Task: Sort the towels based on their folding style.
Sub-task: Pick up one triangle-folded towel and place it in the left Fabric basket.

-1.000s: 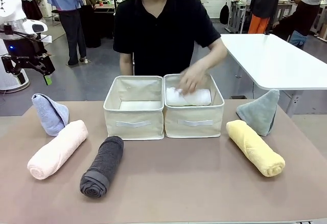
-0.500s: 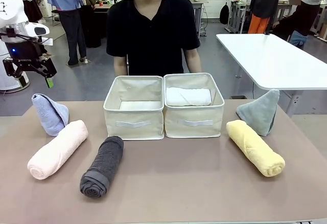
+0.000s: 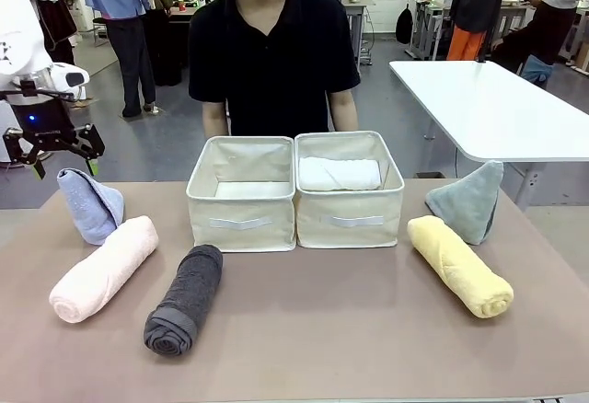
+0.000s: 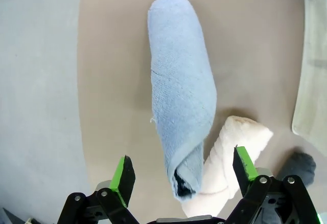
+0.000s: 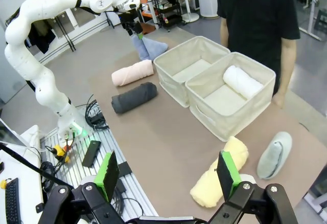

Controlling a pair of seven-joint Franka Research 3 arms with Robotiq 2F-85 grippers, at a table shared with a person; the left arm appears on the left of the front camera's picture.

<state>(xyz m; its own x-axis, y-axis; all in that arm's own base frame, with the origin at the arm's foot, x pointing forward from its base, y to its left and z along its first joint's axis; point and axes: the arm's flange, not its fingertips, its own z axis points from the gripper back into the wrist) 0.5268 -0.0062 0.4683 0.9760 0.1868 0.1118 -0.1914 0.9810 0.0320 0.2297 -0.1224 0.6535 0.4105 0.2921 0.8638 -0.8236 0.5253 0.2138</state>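
Person (image 3: 276, 53) has pulled back from right cream fabric bin (image 3: 350, 224), white rolled terry towel (image 3: 339, 174) inside; left fingers (image 4: 123, 177), spread wide, now over lavender-blue cone-folded towel (image 4: 181, 96) on tabletop (image 3: 322, 320), likely next pick. Right fingers (image 5: 108, 172) wide, empty.

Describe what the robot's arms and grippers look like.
The left arm is white, with rounded jointed segments and a small blue light at the wrist. The left gripper and right gripper are black bolted linkages, each with two fingers carrying bright green pads.
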